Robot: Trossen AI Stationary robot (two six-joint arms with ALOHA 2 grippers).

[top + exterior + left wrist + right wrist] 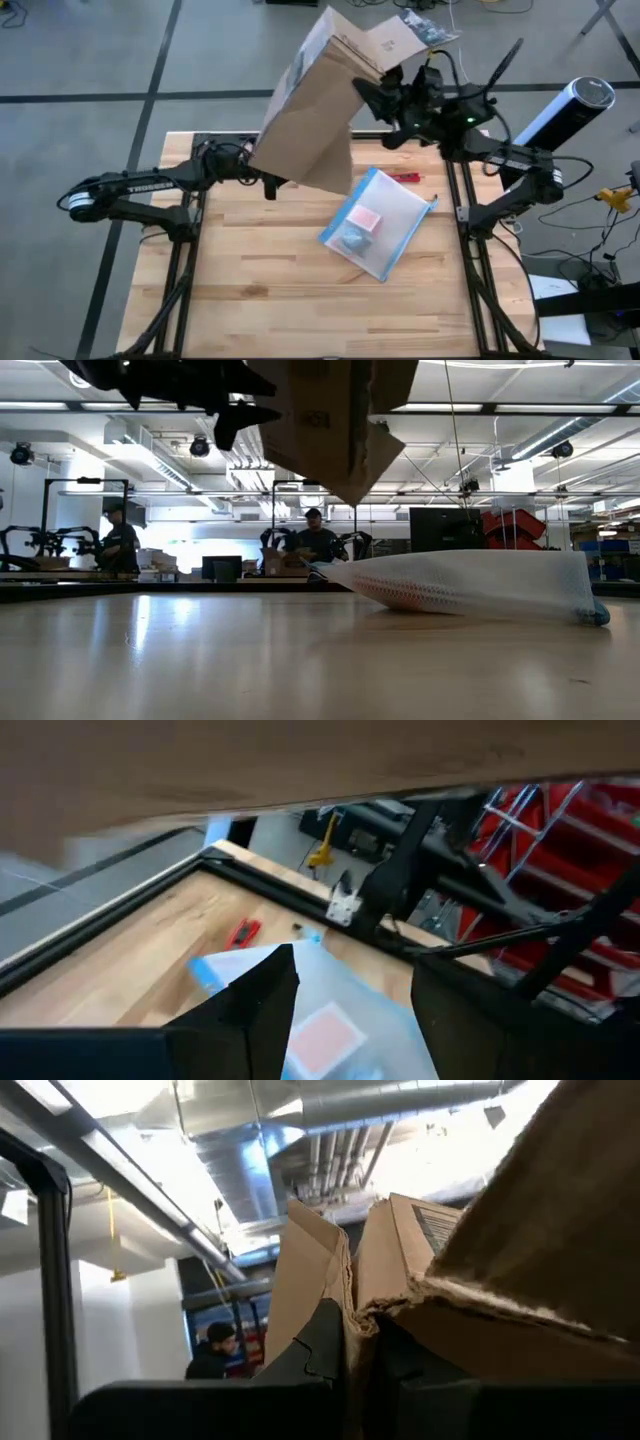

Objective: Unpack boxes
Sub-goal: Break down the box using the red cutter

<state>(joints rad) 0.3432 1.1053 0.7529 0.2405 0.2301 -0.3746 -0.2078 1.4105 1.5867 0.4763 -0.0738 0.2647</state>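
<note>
The brown corrugated box (310, 110) hangs tilted above the table, flap pinched by the right gripper (385, 95); the left gripper (350, 1010) gapes empty.

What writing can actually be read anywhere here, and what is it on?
"TROSSEN": white letters on the left arm, only just readable in the high view.
White barcode label on the cardboard box: too blurred to read.
Black print on the box flap: too small to read.
Pouch contents: no legible text.

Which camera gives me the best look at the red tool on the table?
The high view: the red tool lies in full sight by the pouch. The left wrist view shows it farther off; the low and right wrist views do not show it.
</note>
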